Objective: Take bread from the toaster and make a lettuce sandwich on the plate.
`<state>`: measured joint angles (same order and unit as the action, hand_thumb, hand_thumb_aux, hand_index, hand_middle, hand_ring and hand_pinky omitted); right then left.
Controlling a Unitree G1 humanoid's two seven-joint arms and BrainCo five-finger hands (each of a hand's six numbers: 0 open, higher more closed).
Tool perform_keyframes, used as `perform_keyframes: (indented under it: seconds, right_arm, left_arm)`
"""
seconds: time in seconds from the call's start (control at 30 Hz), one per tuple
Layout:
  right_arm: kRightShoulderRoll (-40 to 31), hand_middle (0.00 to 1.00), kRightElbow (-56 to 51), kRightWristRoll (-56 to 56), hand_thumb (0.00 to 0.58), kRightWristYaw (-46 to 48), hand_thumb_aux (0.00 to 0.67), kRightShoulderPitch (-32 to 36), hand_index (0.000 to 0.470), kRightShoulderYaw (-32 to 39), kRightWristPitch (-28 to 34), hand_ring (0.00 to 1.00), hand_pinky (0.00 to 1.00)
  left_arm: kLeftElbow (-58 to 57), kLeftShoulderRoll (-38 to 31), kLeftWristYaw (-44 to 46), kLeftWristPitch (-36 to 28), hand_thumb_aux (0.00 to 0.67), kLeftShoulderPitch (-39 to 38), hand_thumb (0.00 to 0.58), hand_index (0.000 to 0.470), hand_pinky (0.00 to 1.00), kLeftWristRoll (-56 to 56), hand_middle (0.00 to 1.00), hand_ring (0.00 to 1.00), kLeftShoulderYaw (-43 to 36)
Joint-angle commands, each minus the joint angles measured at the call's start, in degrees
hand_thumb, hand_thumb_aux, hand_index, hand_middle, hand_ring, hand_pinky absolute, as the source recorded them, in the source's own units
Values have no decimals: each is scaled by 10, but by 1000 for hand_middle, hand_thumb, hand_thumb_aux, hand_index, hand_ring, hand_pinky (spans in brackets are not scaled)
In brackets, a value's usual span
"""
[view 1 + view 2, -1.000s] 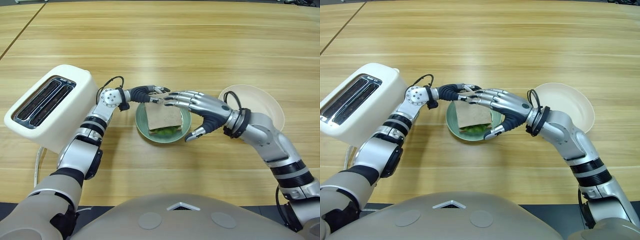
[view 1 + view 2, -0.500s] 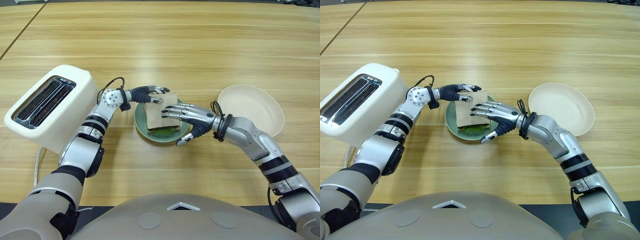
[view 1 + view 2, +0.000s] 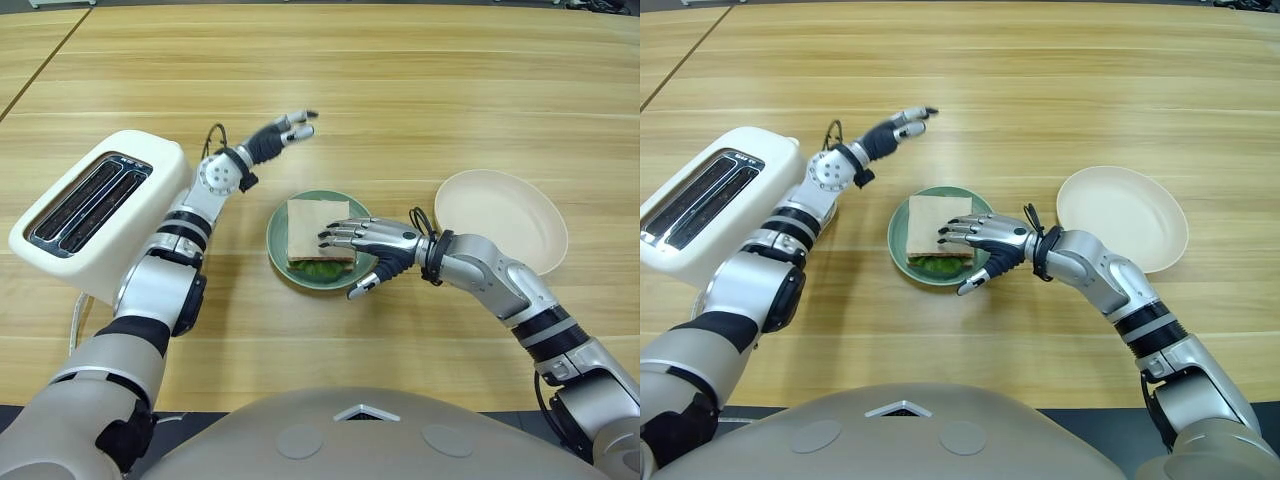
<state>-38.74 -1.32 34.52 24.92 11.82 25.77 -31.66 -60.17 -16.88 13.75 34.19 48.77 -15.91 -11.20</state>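
The left hand [image 3: 285,131] has released the top bread slice [image 3: 312,222] and withdrawn to the far side of the plate [image 3: 277,235]. It is above the counter [image 3: 420,90] with fingers extended and holding nothing. The slice, tilted in its grip half a second ago, now lies flat on the lettuce [image 3: 322,269] on the plate. The right hand [image 3: 372,244] remains low, its fingers spread over the slice's right edge without grasping it. The toaster [image 3: 100,210] and bowl [image 3: 500,215] are unmoved.

Bright, even light; soft shadows.
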Motion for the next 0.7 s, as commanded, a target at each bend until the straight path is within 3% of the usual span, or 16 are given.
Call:
perform_keyframes:
  seconds: [0.03, 0.2, 0.37, 0.4, 0.43, 0.47, 0.5, 0.53, 0.57, 0.6, 0.63, 0.7]
  right_arm:
    - [-9, 0, -45, 35, 0, 35, 0, -25, 0, 37, 7, 0, 0]
    - [23, 0, -22, 13, 0, -70, 0, 1, 0, -16, -24, 0, 0]
    - [43, 0, 55, -49, 0, -149, 0, 12, 0, -114, -48, 0, 0]
    - [45, 0, 67, -62, 0, -152, 0, 5, 0, -127, -46, 0, 0]
    - [48, 0, 76, -78, 0, -152, 0, -2, 0, -136, -46, 0, 0]
    - [50, 0, 83, -95, 0, -149, 0, -9, 0, -141, -43, 0, 0]
    - [53, 0, 88, -114, 156, -144, 97, -16, 68, -144, -41, 0, 0]
    - [54, 1000, 90, -141, 438, -133, 339, -25, 238, -144, -37, 1000, 1000]
    - [54, 1000, 93, -165, 472, -121, 381, -36, 267, -142, -35, 1000, 1000]
    - [50, 1000, 99, -193, 545, -106, 504, -52, 354, -138, -33, 1000, 1000]
    - [45, 1000, 107, -220, 580, -88, 670, -67, 470, -134, -32, 1000, 1000]
    - [27, 1000, 131, -274, 580, -44, 670, -104, 470, -125, -23, 1000, 1000]
  left_arm:
    - [49, -11, -39, 19, 0, -4, 0, 0, 0, -3, 0, 0, 13]
    - [220, -40, 16, 18, 0, -102, 0, 0, 0, 34, 0, 0, 18]
    - [447, -90, 112, -41, 0, -241, 0, 0, 0, 142, 0, 0, 43]
    - [472, -97, 124, -48, 32, -258, 53, 22, 0, 155, 0, 0, 47]
    - [493, -105, 138, -55, 139, -274, 216, 98, 0, 168, 0, 0, 49]
    - [511, -111, 154, -63, 300, -288, 403, 210, 0, 185, 0, 0, 52]
    - [531, -117, 178, -71, 344, -305, 443, 241, 0, 214, 0, 0, 52]
    - [555, -126, 213, -78, 384, -326, 474, 269, 4, 254, 4, 4, 51]
    - [577, -133, 243, -82, 670, -345, 580, 470, 1000, 290, 1000, 1000, 51]
    - [603, -145, 278, -84, 670, -369, 580, 470, 1000, 326, 1000, 1000, 49]
    - [625, -157, 309, -84, 670, -391, 580, 470, 1000, 349, 1000, 1000, 45]
    - [668, -184, 364, -94, 670, -438, 580, 470, 1000, 382, 1000, 1000, 37]
